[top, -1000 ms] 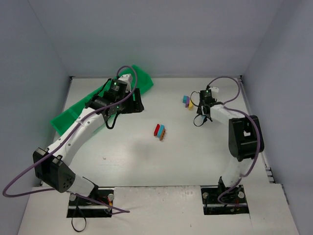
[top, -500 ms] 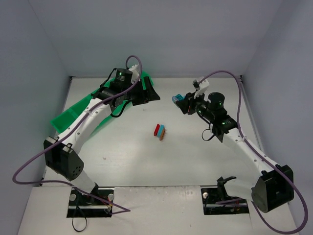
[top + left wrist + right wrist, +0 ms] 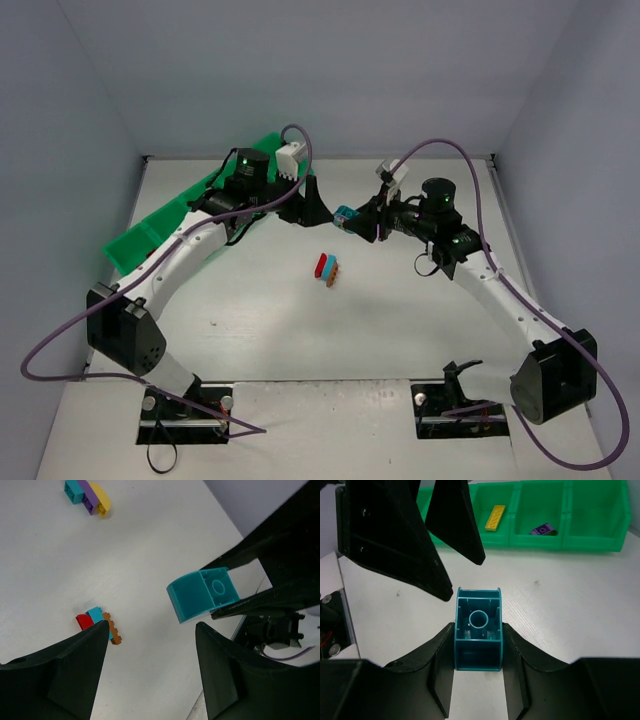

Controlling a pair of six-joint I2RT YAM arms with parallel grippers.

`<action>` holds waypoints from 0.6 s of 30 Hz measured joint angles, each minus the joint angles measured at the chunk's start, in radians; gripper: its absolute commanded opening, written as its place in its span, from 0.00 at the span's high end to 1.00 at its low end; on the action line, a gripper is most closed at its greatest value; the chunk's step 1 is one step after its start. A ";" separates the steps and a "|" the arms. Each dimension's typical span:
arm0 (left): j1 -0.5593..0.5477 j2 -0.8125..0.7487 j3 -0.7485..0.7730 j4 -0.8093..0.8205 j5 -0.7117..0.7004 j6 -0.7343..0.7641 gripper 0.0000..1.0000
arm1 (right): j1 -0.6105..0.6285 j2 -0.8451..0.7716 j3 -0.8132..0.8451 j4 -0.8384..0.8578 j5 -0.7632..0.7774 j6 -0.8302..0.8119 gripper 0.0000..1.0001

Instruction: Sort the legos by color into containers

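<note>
My right gripper is shut on a teal-blue hollow lego and holds it above the table; in the top view the gripper and the lego are at mid table. My left gripper is open and empty, close to the left of that lego, its fingers pointing at it. The left wrist view shows the held lego just ahead of my left gripper. A red, teal and brown lego stack lies on the table. The green tray lies at the back left.
A teal, purple and yellow lego stack lies farther off on the table. The tray's compartments hold a yellow lego and a purple lego. Grey walls stand behind and on both sides.
My right arm has lifted the teal lego from beside the right-hand stack and swung it left to mid table. My left gripper has moved right from the tray towards it.
</note>
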 measured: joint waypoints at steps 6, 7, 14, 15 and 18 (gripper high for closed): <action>0.039 -0.061 -0.076 0.031 0.182 0.229 0.38 | 0.000 0.019 0.079 -0.083 -0.103 -0.058 1.00; 0.050 -0.062 -0.076 0.038 0.217 0.253 0.38 | 0.000 0.019 0.089 -0.095 -0.119 -0.068 1.00; 0.081 -0.063 -0.073 0.046 0.423 0.388 0.41 | 0.000 0.028 0.131 -0.161 -0.227 -0.126 1.00; 0.080 -0.061 -0.070 0.045 0.449 0.400 0.42 | 0.000 0.030 0.132 -0.167 -0.241 -0.132 1.00; 0.077 -0.058 -0.055 0.046 0.502 0.425 0.42 | 0.000 0.038 0.132 -0.179 -0.273 -0.143 1.00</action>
